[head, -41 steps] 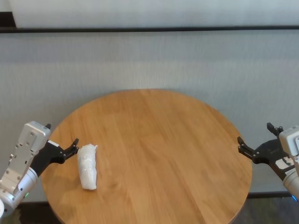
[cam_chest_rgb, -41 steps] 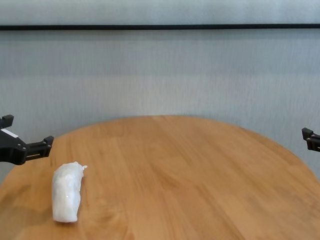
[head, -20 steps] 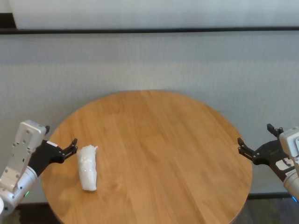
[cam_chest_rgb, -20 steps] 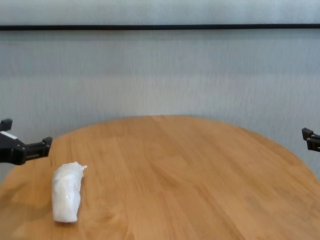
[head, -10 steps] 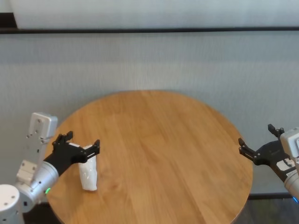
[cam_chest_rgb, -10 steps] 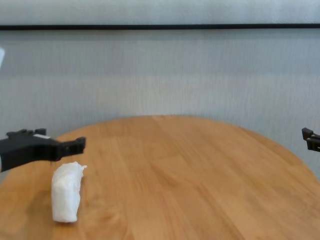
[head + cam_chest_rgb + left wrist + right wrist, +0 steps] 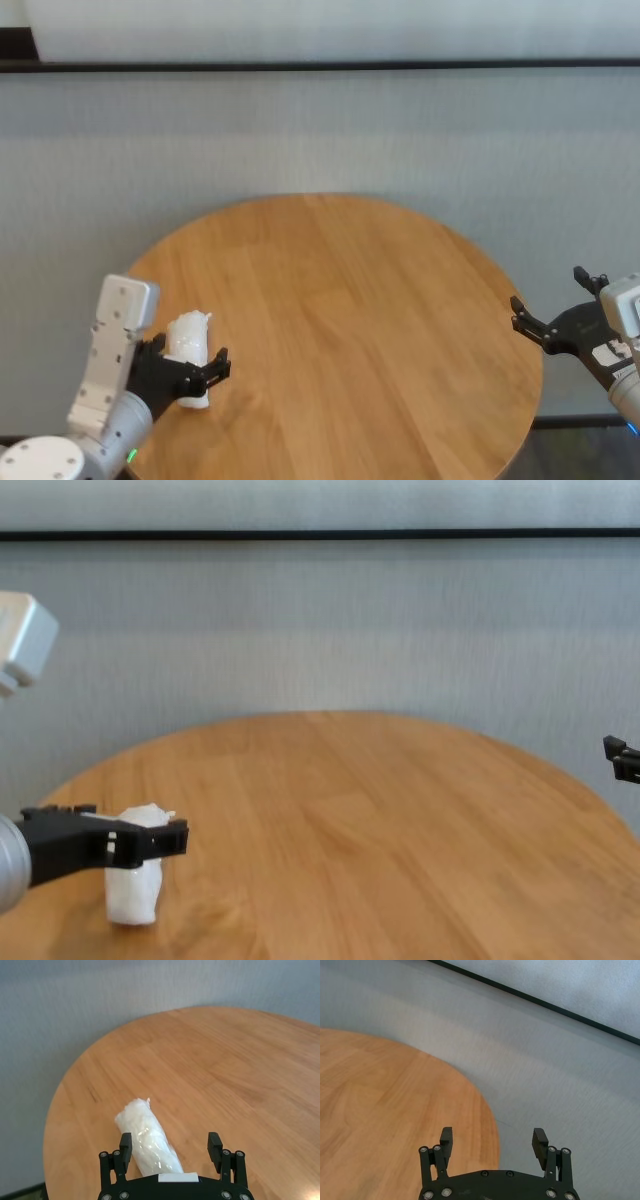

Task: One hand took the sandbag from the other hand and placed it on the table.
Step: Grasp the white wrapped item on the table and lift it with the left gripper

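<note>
The sandbag (image 7: 188, 335), a white crinkly pouch, lies on the round wooden table (image 7: 350, 300) near its left edge. My left gripper (image 7: 190, 352), with a green light at its wrist, hangs over the pouch's near end with its fingers open. In the left wrist view the sandbag (image 7: 147, 1137) lies between the fingers (image 7: 125, 1144), closer to one of them, and its near end is hidden under the gripper (image 7: 170, 1144). The chest view shows the left gripper (image 7: 115, 825) in front of the sandbag (image 7: 135, 898). My right gripper (image 7: 548, 290) stands open beyond the table's right edge.
The table (image 7: 380, 830) carries nothing but the pouch. A grey wall runs behind it. In the right wrist view the open right gripper (image 7: 493, 1136) points past the table's rim (image 7: 485, 1110) at the wall.
The left arm has swung in from beside the table's left edge and now straddles the sandbag's near end. The sandbag and the right arm have not moved.
</note>
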`<state>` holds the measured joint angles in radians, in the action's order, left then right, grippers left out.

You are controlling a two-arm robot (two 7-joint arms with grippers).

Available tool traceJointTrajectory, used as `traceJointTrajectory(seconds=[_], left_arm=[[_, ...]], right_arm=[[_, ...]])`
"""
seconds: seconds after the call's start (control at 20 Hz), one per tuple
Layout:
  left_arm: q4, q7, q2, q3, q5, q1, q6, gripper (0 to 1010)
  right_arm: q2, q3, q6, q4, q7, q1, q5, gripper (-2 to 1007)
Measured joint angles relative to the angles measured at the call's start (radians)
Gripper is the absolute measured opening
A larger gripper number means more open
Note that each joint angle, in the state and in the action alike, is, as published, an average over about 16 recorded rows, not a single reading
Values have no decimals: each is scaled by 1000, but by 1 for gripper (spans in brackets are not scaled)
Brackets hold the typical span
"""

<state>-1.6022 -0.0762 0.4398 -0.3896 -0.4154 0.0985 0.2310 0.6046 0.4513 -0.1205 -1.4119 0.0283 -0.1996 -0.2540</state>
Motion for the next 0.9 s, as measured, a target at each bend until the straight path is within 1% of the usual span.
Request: traceJointTrajectory(seconds=[0.1,0.25,0.45,0.6,0.9], left_arm=[[-21,-27,-13,-2,11,-18,29,1000],[-37,-57,-34,-4,25,-39,54,1000],[-43,-85,-57,-5,48,-53,66,1000],[-40,-97,-70,-5,65,-55,71,1000],[-21,-112,-87,1,91,-53,76,1000]], right_arm=[[0,0,0,0,0,0,0,1000],[0,0,0,0,0,0,0,1001],[0,0,0,0,0,0,0,1001],[0,0,0,0,0,0,0,1001],[0,0,0,0,0,0,0,1000]])
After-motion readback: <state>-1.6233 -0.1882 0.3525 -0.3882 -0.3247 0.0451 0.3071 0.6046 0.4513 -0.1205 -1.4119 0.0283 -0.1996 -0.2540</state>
